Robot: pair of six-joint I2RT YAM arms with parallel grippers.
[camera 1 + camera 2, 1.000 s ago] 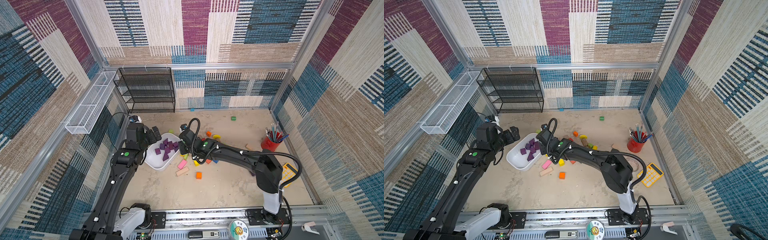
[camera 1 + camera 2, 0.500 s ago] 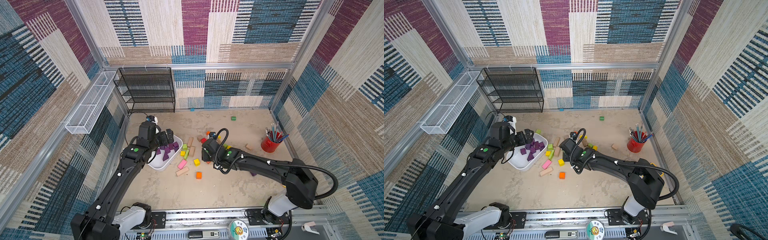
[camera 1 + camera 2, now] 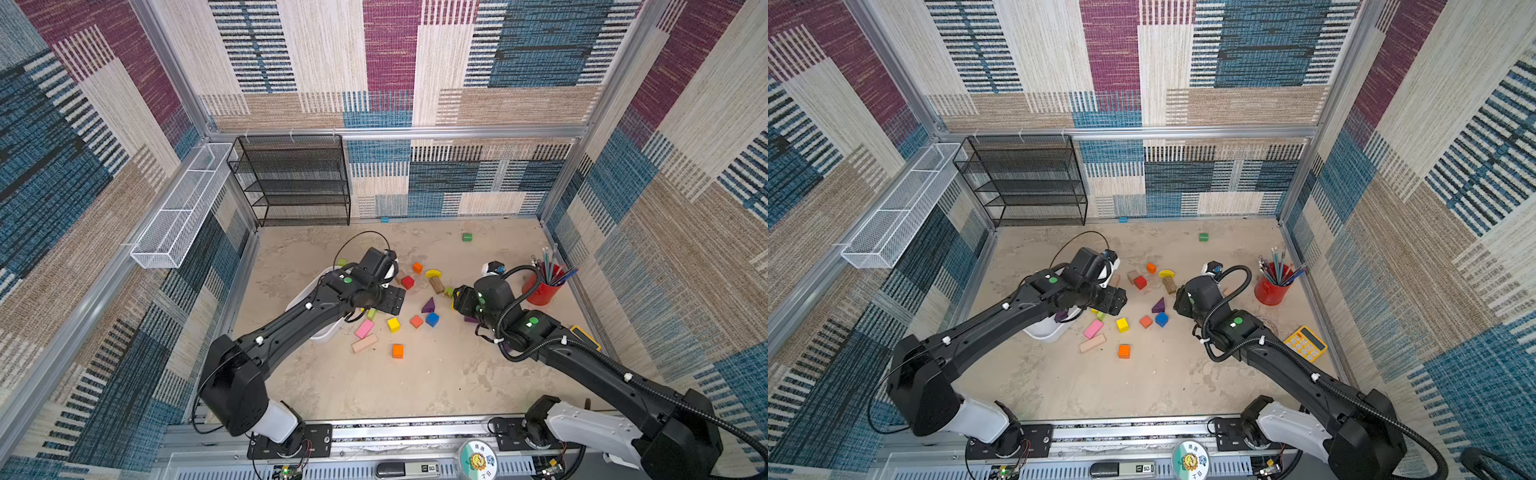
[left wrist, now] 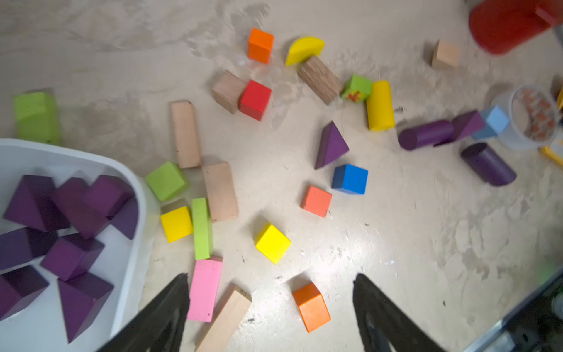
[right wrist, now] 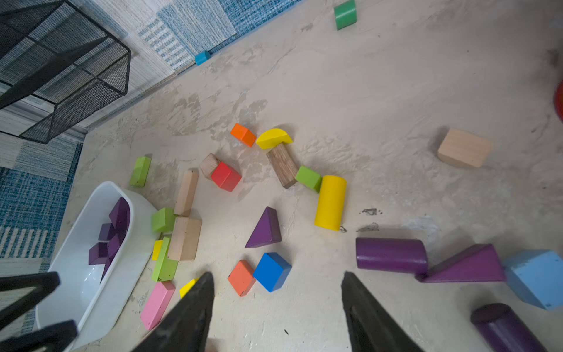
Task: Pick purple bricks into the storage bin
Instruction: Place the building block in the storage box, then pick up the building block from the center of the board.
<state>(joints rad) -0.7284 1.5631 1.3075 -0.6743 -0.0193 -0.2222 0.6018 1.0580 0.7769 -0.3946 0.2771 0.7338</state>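
The storage bin (image 4: pixel 138 189) is a white tub with several purple bricks (image 4: pixel 73 256) inside; in both top views my left arm covers most of it (image 3: pixel 328 332) (image 3: pixel 1044 330). A purple wedge (image 3: pixel 429 305) (image 4: pixel 330 146) (image 5: pixel 265 230) lies loose on the floor between my grippers. Further right lie a purple cylinder (image 5: pixel 391 255), a second purple wedge (image 5: pixel 469 265) and another purple cylinder (image 5: pixel 502 329). My left gripper (image 3: pixel 390 301) (image 4: pixel 270 279) hangs open and empty just right of the bin. My right gripper (image 3: pixel 457 299) (image 5: pixel 277 274) is open and empty above the floor, right of the loose wedge.
Mixed coloured blocks lie around the loose wedge, among them a blue cube (image 3: pixel 432 319), a pink oblong (image 3: pixel 364 328) and an orange cube (image 3: pixel 397 351). A red pencil cup (image 3: pixel 540 291) and a yellow calculator (image 3: pixel 1305 343) sit at the right. A black rack (image 3: pixel 291 183) stands at the back left.
My left gripper swung from the bin's left side across to its right side. My right gripper pulled back from the bin toward the pencil cup, and its jaws widened.
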